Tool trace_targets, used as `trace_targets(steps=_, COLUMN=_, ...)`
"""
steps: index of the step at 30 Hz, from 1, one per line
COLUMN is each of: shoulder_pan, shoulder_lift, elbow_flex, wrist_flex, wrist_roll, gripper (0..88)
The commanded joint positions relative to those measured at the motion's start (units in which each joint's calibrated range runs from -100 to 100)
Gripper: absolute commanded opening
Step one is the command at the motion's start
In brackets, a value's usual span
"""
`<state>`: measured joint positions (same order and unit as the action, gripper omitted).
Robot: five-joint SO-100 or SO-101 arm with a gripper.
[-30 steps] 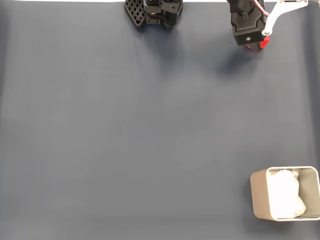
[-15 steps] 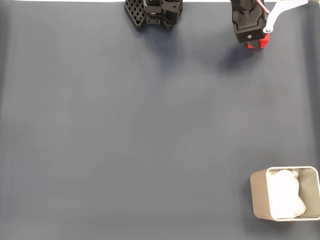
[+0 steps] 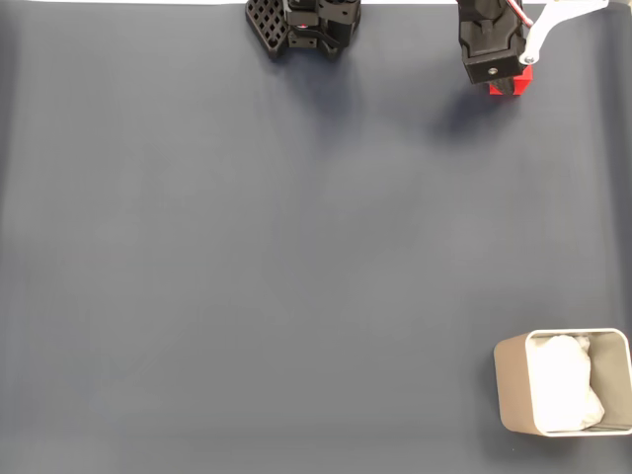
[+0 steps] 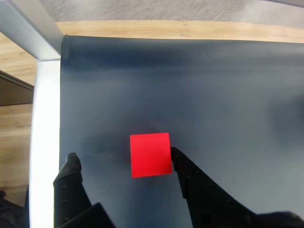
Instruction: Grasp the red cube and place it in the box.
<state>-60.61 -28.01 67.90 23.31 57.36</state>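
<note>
The red cube (image 4: 150, 155) lies flat on the dark mat between the fingers of my gripper (image 4: 123, 159), which is open. The cube's right side touches the right finger (image 4: 183, 168), and a gap separates it from the left finger (image 4: 71, 171). In the fixed view the gripper (image 3: 501, 83) hangs at the mat's far right corner, with a sliver of the red cube (image 3: 515, 87) peeking out from under it. The box (image 3: 508, 387), beige with white padding inside, stands at the bottom right, far from the gripper.
A second arm's black gripper (image 3: 306, 25) sits at the top middle of the fixed view. In the wrist view the mat's edge and a white table border (image 4: 45, 118) run close to the left of the cube, with wooden floor beyond.
Since a second ago the gripper shifted slightly toward the mat's far edge over the cube. It has held still for the last half second.
</note>
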Motion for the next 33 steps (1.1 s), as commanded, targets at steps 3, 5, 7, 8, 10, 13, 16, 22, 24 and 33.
trace_targets(steps=3, shoulder_pan=-0.61, shoulder_lift=0.62, elbow_flex=-3.03, wrist_flex=-1.01, wrist_roll=-0.68, gripper=42.1)
trace_targets(steps=5, shoulder_pan=-0.68, shoulder_lift=0.71, elbow_flex=-3.03, wrist_flex=-1.01, wrist_roll=-0.78, gripper=42.0)
trace_targets(steps=7, shoulder_pan=-0.76, shoulder_lift=0.71, elbow_flex=-3.03, wrist_flex=-1.01, wrist_roll=-0.93, gripper=41.7)
trace_targets(steps=8, shoulder_pan=-0.76, shoulder_lift=0.71, elbow_flex=-3.03, wrist_flex=-1.01, wrist_roll=-0.98, gripper=41.4)
trace_targets(steps=10, shoulder_pan=-0.76, shoulder_lift=0.8, elbow_flex=-3.03, wrist_flex=-1.01, wrist_roll=-0.98, gripper=40.1)
trace_targets(steps=13, shoulder_pan=-0.68, shoulder_lift=0.8, elbow_flex=-3.12, wrist_flex=-0.77, wrist_roll=-0.88, gripper=37.3)
trace_targets(steps=16, shoulder_pan=-0.61, shoulder_lift=0.8, elbow_flex=-3.12, wrist_flex=-0.6, wrist_roll=-0.78, gripper=32.3)
trace_targets(steps=22, shoulder_pan=-0.47, shoulder_lift=0.45, elbow_flex=-3.49, wrist_flex=-0.52, wrist_roll=-0.93, gripper=18.3)
trace_targets(steps=24, shoulder_pan=-0.47, shoulder_lift=0.28, elbow_flex=-3.67, wrist_flex=-0.44, wrist_roll=-0.98, gripper=14.3)
trace_targets(steps=33, shoulder_pan=-0.4, shoulder_lift=0.45, elbow_flex=-4.76, wrist_flex=-0.11, wrist_roll=-0.88, gripper=5.8)
